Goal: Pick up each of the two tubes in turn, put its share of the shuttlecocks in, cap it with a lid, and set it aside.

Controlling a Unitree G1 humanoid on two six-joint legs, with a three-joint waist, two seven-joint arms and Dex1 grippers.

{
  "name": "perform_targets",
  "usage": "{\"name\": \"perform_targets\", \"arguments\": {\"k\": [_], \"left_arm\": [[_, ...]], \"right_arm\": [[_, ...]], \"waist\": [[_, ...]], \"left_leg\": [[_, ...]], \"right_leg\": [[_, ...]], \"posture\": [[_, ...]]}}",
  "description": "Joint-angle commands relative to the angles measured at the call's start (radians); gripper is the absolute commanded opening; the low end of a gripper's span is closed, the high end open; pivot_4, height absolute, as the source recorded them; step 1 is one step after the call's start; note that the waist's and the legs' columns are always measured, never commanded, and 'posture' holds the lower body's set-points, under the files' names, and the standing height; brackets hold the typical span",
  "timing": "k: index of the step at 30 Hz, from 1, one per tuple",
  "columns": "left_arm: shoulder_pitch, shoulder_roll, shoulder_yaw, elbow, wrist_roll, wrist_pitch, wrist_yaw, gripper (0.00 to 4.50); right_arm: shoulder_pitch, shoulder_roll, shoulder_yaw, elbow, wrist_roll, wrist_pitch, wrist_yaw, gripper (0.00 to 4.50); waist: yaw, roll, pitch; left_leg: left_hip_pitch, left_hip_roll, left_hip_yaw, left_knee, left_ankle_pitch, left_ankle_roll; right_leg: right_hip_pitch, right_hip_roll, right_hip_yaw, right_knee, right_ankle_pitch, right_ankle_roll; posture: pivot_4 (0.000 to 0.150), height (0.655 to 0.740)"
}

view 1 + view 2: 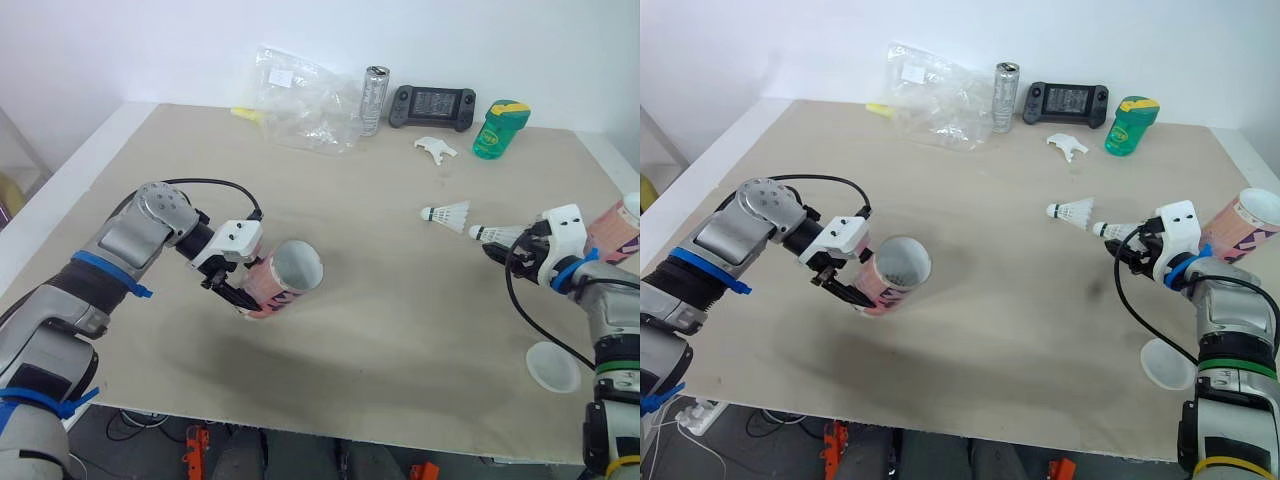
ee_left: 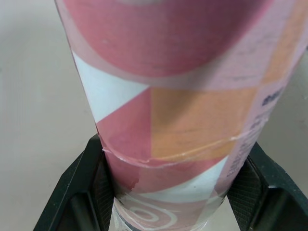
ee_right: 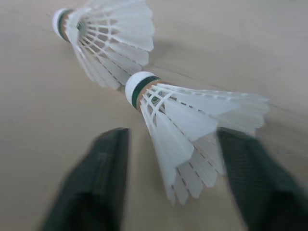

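Where two shuttlecocks (image 1: 447,214) (image 1: 496,234) lie, two tubes (image 1: 285,280) (image 1: 620,226) and one lid (image 1: 553,367) show.

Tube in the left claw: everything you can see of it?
The tube is a cardboard-looking cylinder printed in pink, orange and white shapes, its wrap creased across. The mouth is uncapped; what shows of the pale inside is bare. It is held tilted, mouth toward the robot's right, over the left part of the table. The left claw grips it near its other end, black fingers pressed on both sides.
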Motion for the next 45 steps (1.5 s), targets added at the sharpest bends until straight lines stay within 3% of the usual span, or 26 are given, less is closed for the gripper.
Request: {"name": "perform_targets", "arguments": {"k": [1, 3, 4, 9, 16, 19, 23, 29, 37, 40, 45], "left_arm": [[0.023, 0.007, 0.005, -0.042, -0.008, 0.013, -0.013, 2.85], [0.029, 0.008, 0.010, -0.048, -0.006, 0.018, -0.013, 2.85], [0.031, 0.008, 0.012, -0.051, -0.006, 0.020, -0.013, 2.85], [0.035, 0.007, 0.013, -0.056, -0.003, 0.023, -0.013, 2.85], [0.030, -0.003, 0.009, -0.043, 0.002, 0.018, -0.013, 2.85], [0.031, -0.006, 0.010, -0.039, 0.004, 0.015, -0.013, 2.85], [0.036, -0.006, 0.014, -0.034, 0.006, 0.013, -0.013, 2.85], [0.031, -0.014, 0.010, -0.006, 0.019, 0.001, -0.013, 2.85], [0.039, -0.028, 0.025, -0.005, 0.023, 0.004, -0.013, 2.85], [0.046, -0.023, 0.030, -0.008, 0.029, 0.003, -0.013, 2.85], [0.057, -0.014, 0.040, -0.026, 0.025, 0.018, -0.013, 2.85]], "right_arm": [[-0.005, -0.009, -0.032, -0.018, 0.016, -0.026, 0.006, 1.04], [0.019, -0.011, -0.041, -0.046, 0.025, -0.021, 0.009, 0.15], [0.031, -0.013, -0.045, -0.059, 0.028, -0.019, 0.009, 0.07], [0.095, -0.030, -0.091, -0.194, 0.065, 0.015, 0.000, 0.07], [0.178, -0.086, -0.175, -0.735, 0.225, 0.164, 0.051, 0.07], [0.207, -0.144, -0.134, -1.041, 0.349, 0.221, 0.154, 0.07], [0.165, -0.181, 0.024, -1.236, 0.383, 0.247, 0.223, 0.07], [-0.017, -0.145, 0.313, -1.277, 0.300, 0.196, 0.351, 0.07], [-0.170, -0.033, 0.534, -1.171, 0.159, 0.166, 0.425, 0.07], [-0.243, 0.025, 0.566, -1.102, 0.138, 0.203, 0.429, 0.94], [-0.268, 0.051, 0.427, -1.139, 0.339, 0.322, 0.461, 3.27]], "waist": [[0.000, 0.000, 0.000], [0.000, 0.000, 0.000], [0.000, 0.000, 0.000], [0.000, 0.001, 0.000], [0.000, 0.009, 0.000], [0.000, 0.009, 0.000], [0.000, 0.007, 0.000], [0.000, 0.007, 0.000], [0.003, 0.007, 0.000], [0.002, 0.007, 0.000], [0.003, 0.007, 0.000]], "left_leg": [[0.000, 0.000, 0.000, 0.000, 0.000, 0.000], [0.000, 0.000, 0.000, 0.000, 0.000, 0.000], [0.000, 0.000, 0.000, 0.000, 0.000, 0.000], [0.000, 0.000, 0.000, 0.000, 0.000, 0.000], [0.000, 0.000, 0.000, 0.000, 0.000, 0.000], [0.000, 0.001, -0.001, 0.000, 0.000, 0.000], [0.000, 0.001, -0.001, 0.001, 0.000, 0.000], [0.000, 0.001, 0.000, 0.004, 0.000, 0.000], [0.000, 0.002, -0.001, 0.004, 0.000, 0.000], [0.000, 0.002, -0.001, 0.004, 0.001, 0.000], [0.000, 0.002, -0.002, 0.004, 0.001, 0.000]], "right_leg": [[0.000, 0.000, 0.000, 0.000, 0.000, 0.000], [0.000, 0.000, 0.000, 0.000, 0.000, 0.000], [0.000, 0.000, 0.000, 0.000, 0.000, 0.000], [0.001, 0.000, 0.000, 0.000, 0.000, 0.000], [0.000, 0.000, 0.000, 0.001, 0.000, 0.001], [0.000, 0.001, -0.001, 0.001, -0.001, 0.002], [0.001, 0.001, -0.001, 0.001, -0.002, 0.003], [0.001, 0.001, 0.000, 0.001, -0.001, 0.007], [0.000, 0.001, -0.001, 0.001, -0.001, 0.006], [0.000, 0.002, -0.002, 0.002, 0.000, 0.005], [0.000, 0.001, -0.002, 0.002, 0.000, 0.005]], "posture": [[0.150, 0.7400], [0.150, 0.7400], [0.150, 0.7400], [0.150, 0.7400], [0.150, 0.7400], [0.150, 0.7400], [0.150, 0.7400], [0.150, 0.7400], [0.150, 0.7400], [0.150, 0.7400], [0.150, 0.7400]]}}
